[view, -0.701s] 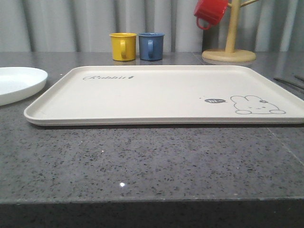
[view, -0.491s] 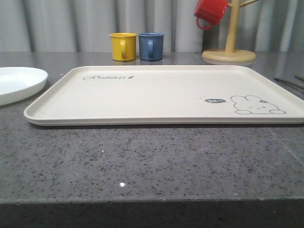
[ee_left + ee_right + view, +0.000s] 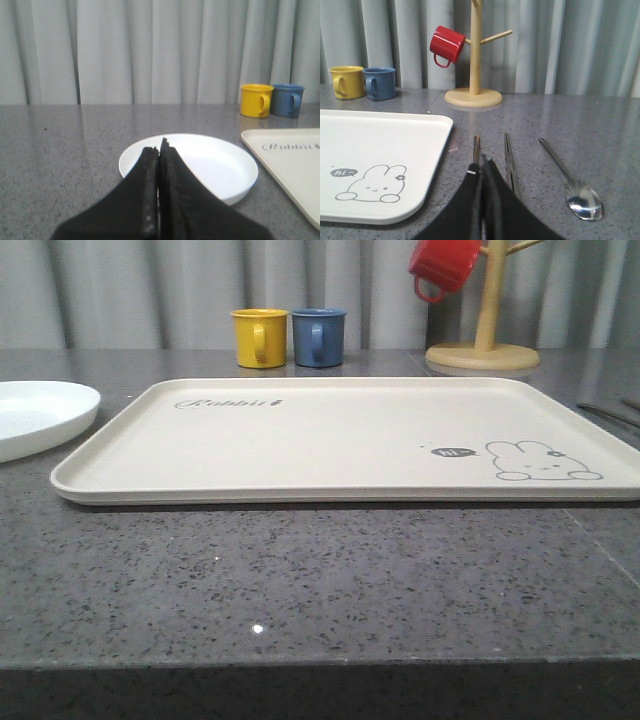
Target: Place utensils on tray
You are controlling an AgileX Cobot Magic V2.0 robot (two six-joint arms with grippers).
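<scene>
The cream tray (image 3: 350, 435) with "Rabbit" script and a bunny drawing lies mid-table with nothing on it. Left of it sits the white plate (image 3: 40, 410), seen just beyond my shut left gripper (image 3: 160, 146) as the plate (image 3: 210, 165). Right of the tray (image 3: 375, 145) three utensils lie side by side on the counter: a slim silver handle (image 3: 476, 144) that runs under my shut right gripper (image 3: 483, 165), the flat knife (image 3: 508, 155), and the spoon (image 3: 584, 205). Both grippers hold nothing. In the front view the utensils (image 3: 606, 412) are thin lines at the right edge.
A yellow mug (image 3: 259, 337) and a blue mug (image 3: 318, 336) stand behind the tray. At the back right a wooden mug tree (image 3: 482, 352) carries a red mug (image 3: 443, 265). Grey curtains close off the rear. The speckled counter's front edge (image 3: 320, 662) runs in front of the tray.
</scene>
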